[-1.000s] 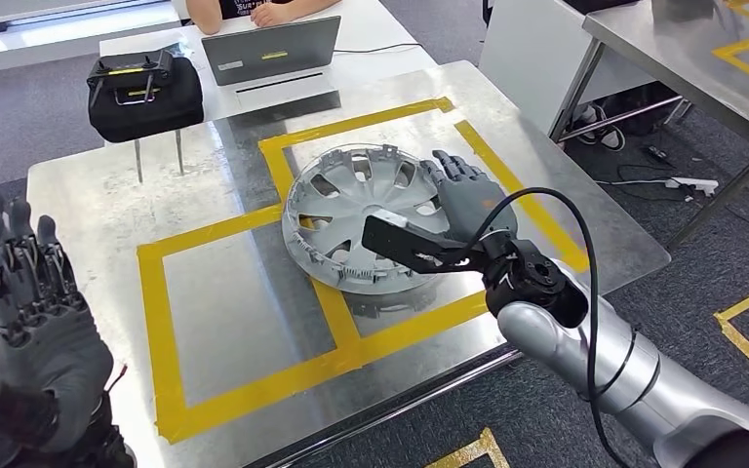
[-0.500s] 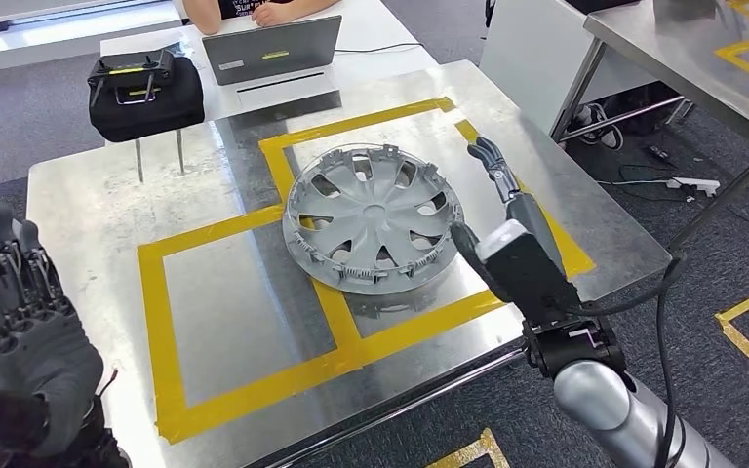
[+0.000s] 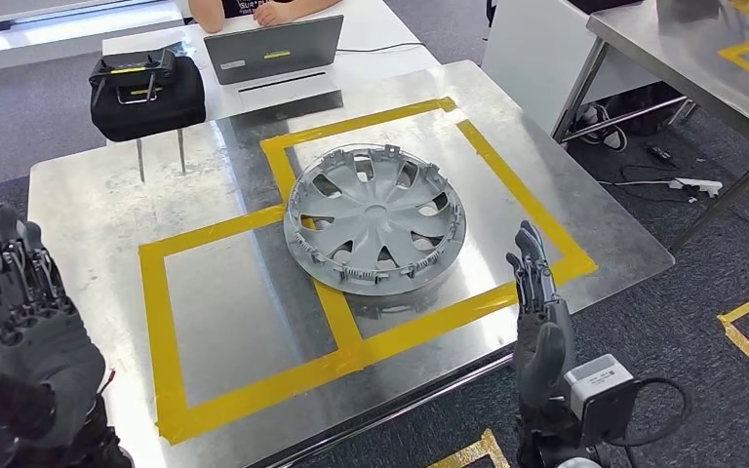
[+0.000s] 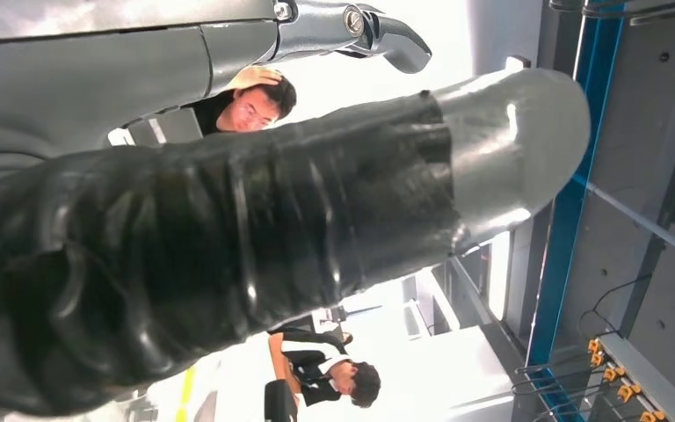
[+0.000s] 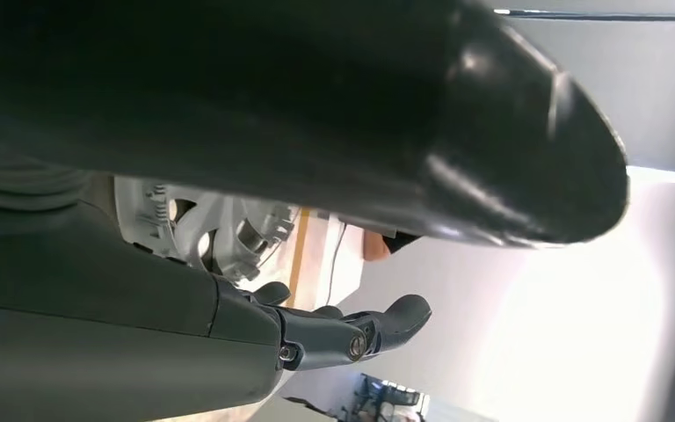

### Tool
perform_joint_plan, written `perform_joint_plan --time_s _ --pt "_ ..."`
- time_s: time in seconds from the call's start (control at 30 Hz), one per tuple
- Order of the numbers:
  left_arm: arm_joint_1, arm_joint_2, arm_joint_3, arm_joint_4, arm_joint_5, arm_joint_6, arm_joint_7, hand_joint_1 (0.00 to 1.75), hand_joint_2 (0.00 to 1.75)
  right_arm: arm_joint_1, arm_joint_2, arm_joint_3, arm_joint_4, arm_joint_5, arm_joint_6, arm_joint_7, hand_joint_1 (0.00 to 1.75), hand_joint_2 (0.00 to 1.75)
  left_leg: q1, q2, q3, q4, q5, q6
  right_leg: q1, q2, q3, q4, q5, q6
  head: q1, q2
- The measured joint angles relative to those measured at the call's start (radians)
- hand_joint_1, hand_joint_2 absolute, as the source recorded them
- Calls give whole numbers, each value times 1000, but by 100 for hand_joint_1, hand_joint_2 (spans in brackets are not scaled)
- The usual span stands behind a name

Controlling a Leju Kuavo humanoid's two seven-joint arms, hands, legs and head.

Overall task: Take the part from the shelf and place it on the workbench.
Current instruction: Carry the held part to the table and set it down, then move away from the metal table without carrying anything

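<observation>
The grey hubcap point(image 3: 374, 216) lies at frame centre on the metal surface point(image 3: 88, 210), overlapping yellow tape point(image 3: 254, 380). Right hand point(image 3: 538, 322) at lower right and left hand point(image 3: 19, 322) at lower left hold nothing, the left hand's fingers apart.

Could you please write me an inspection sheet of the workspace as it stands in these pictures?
Surface: metal workbench marked with yellow tape rectangles.
Job's things: grey wheel cover lying flat on the workbench, across the tape line between the rectangles.
Clutter: black bag and laptop on the white table behind.
Robot hands: left robot hand raised, fingers apart, holding nothing; right robot hand upright by the near edge, holding nothing, apart from the cover.
Cables: black cable at the right wrist; power strip on the floor.
Surroundings: a person's arms behind the laptop.
</observation>
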Motion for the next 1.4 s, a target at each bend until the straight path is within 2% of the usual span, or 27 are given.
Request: perform_joint_plan --time_s 0.17,0.37,0.83,0.97,1.03,1.1,1.2,1.23,1.27,1.3,1.33,1.4 --pt "3 -14 -4 18 69 -2 -21 0 0 54 42 -4 0 32 -10 -53 0 0 0 0 0 0 0 0 0 0 0 0 0 0 0 0" --pt "18 -40 -15 55 172 -17 -91 0 0 59 83 1 3 60 12 -77 0 0 0 0 0 0 0 0 0 0 0 0 0 0 0 0" --pt "30 -66 -30 88 154 -12 -105 0 0 26 133 10 42 -8 68 -81 0 0 0 0 0 0 0 0 0 0 0 0 0 0 -1 0" --pt "31 -66 -32 88 140 -8 -95 0 0 18 142 15 53 -17 76 -80 0 0 -7 0 -6 6 -6 19 -9 0 3 -7 3 13 -6 0" --pt "32 -68 -34 87 135 -8 -85 0 0 14 147 17 59 -20 80 -77 0 0 -6 1 6 -14 2 29 -10 -1 7 -12 1 20 -10 0" --pt "32 -70 -37 86 132 -8 -75 0 0 11 149 17 63 -22 82 -71 0 0 -3 1 26 -37 13 37 -10 -2 -13 35 -34 22 -5 0" --pt "33 -72 -39 86 127 -14 -59 0 0 14 149 18 71 -22 82 -63 0 0 -5 -3 27 -38 16 40 -11 -3 -101 228 -122 25 7 0" --pt "33 -73 -40 86 124 -16 -53 0 0 15 149 18 75 -21 82 -60 0 0 -6 -6 24 -34 14 39 -11 -3 -119 267 -131 26 11 0" --pt "33 -73 -40 86 122 -18 -47 0 0 16 149 19 78 -20 81 -58 0 0 -6 -11 21 -29 12 37 -11 -3 -120 270 -123 25 13 0" --pt "33 -74 -40 86 121 -20 -43 0 0 16 149 19 80 -19 80 -57 0 0 -6 -15 19 -23 9 34 -12 -3 -100 231 -98 24 16 0" --pt "32 -74 -40 86 120 -21 -40 0 0 15 149 19 82 -18 80 -55 0 0 -6 -20 18 -16 5 30 -13 -1 -65 162 -68 22 19 0" --pt "31 -75 -41 85 119 -21 -37 0 0 14 150 19 85 -16 79 -54 0 0 -8 -29 12 -5 -2 19 -11 7 -3 50 -37 15 23 0"
